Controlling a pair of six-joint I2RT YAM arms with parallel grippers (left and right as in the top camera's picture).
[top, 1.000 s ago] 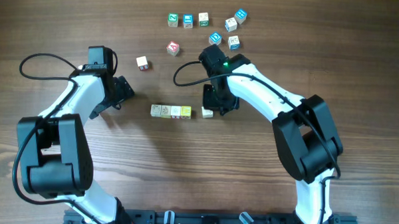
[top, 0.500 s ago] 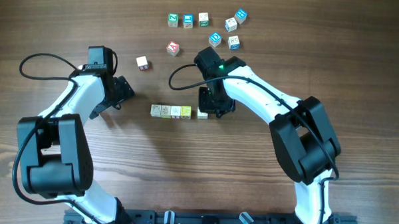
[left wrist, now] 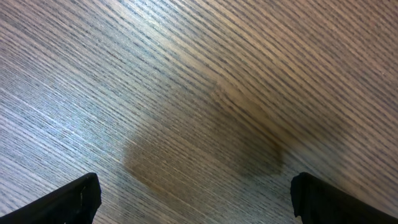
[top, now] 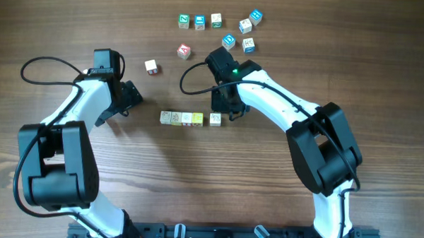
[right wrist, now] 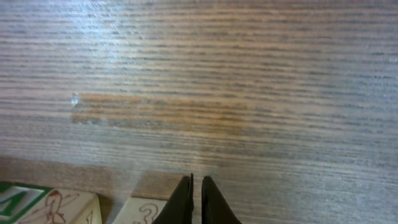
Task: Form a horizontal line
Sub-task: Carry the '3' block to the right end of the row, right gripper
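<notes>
Here the horizontal line (top: 187, 118) lies at the middle of the overhead frame, its long axis running left to right. Four cubes touch, the yellow cube (top: 198, 118) being fourth, and a cream cube (top: 215, 119) sits just apart at the right end. Just above that end hangs the right gripper (top: 221, 109), fingers pressed together on nothing. Left of the row, the left gripper (top: 131, 96) is spread wide, empty. Further up lie scattered cubes (top: 229, 40).
</notes>
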